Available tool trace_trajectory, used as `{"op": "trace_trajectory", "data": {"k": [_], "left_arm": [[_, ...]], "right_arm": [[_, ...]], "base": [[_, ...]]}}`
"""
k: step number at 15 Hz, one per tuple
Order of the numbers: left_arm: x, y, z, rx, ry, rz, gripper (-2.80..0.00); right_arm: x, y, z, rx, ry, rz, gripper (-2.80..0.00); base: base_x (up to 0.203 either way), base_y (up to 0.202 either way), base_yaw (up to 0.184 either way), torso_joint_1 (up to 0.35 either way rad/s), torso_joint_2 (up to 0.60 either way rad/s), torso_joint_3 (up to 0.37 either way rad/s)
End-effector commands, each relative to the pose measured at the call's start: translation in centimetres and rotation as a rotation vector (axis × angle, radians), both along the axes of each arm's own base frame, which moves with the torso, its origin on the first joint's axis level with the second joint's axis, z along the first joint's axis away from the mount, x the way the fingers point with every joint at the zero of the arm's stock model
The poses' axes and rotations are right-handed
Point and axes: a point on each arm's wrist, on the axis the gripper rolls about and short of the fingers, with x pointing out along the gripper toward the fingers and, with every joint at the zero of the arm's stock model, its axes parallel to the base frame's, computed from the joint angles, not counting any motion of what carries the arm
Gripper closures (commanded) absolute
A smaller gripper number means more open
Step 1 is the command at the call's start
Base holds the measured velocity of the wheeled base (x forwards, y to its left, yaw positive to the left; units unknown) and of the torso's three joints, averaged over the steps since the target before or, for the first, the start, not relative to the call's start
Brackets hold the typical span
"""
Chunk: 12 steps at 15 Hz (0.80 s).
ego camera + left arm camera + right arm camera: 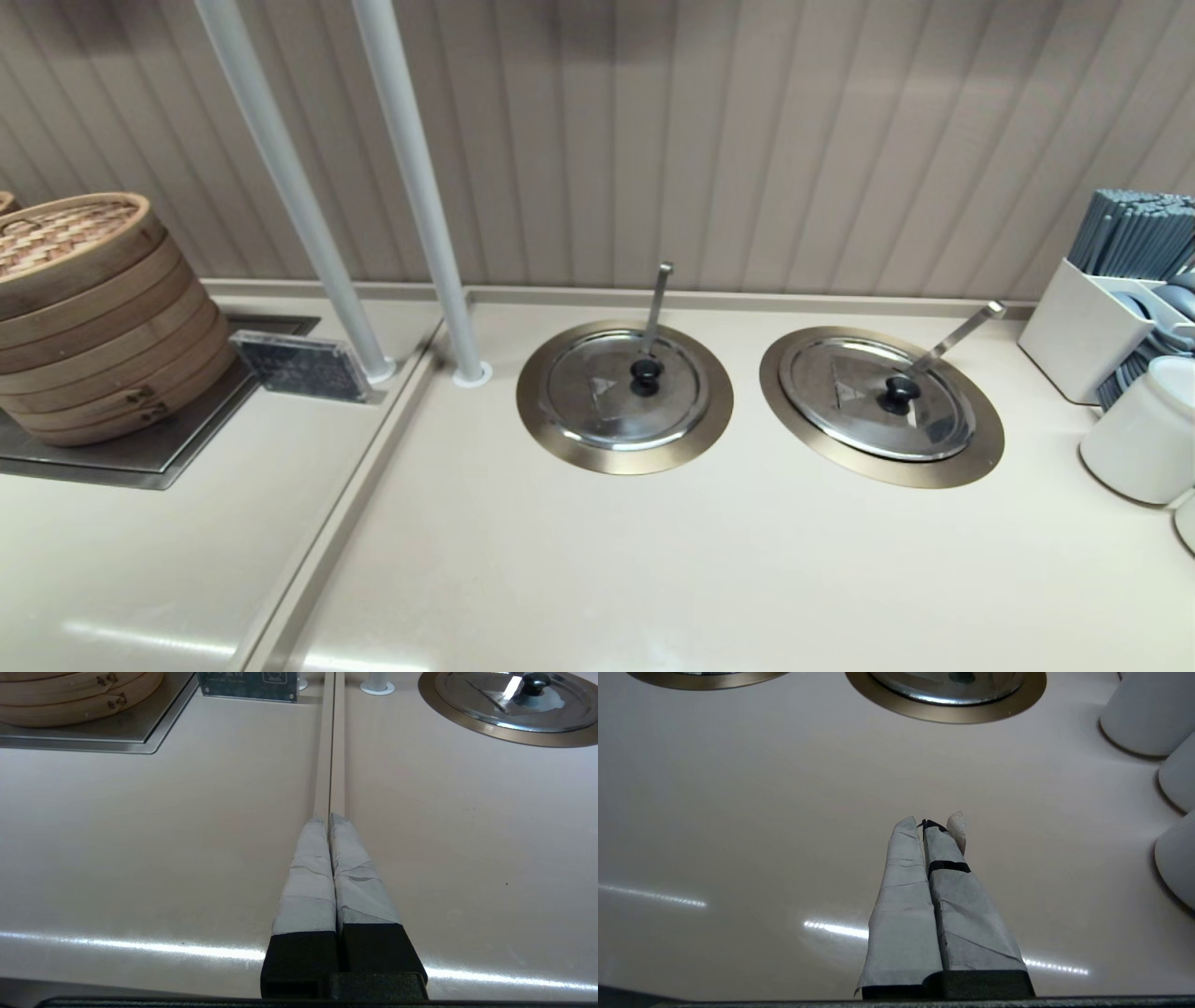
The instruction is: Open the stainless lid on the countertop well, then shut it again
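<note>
The stainless lid (854,415) with its black knob (899,394) lies shut and flat on the countertop well's brass ring (896,472), at the right of the head view. A broad slanted ladle handle (957,336) sticks out behind it. In the right wrist view the lid's near edge (945,690) and the ring (948,715) sit far ahead of my right gripper (920,823), which is shut and empty over bare counter. My left gripper (328,817) is shut and empty over the counter seam. Neither gripper shows in the head view.
A second lidded well (607,401) with a thin upright ladle handle sits to the left of the first. Two white poles (420,187), stacked bamboo steamers (84,308) and a small sign (299,366) stand at the left. White cups (1134,429) and a chopstick holder (1088,327) stand at the right.
</note>
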Motion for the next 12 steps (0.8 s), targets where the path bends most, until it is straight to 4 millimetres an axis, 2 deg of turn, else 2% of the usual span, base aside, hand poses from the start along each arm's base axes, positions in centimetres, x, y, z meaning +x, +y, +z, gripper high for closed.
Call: {"op": "trace_trajectory", "data": {"k": [1,12], "left_arm": [[0.00,0.00,-0.01,0.000,0.000,0.000,0.00],[0.01,0.00,-0.02,0.000,0.000,0.000,0.00]], "right_arm": [[0.90,0.00,-0.76,-0.061,-0.103,0.002,0.00],[0.84,-0.02,-0.39,-0.044,-0.124,-0.007,0.00]], "base": [[0.000,0.000,0.000,0.000,0.00,0.000],[0.000,0.000,0.000,0.000,0.00,0.000]]}}
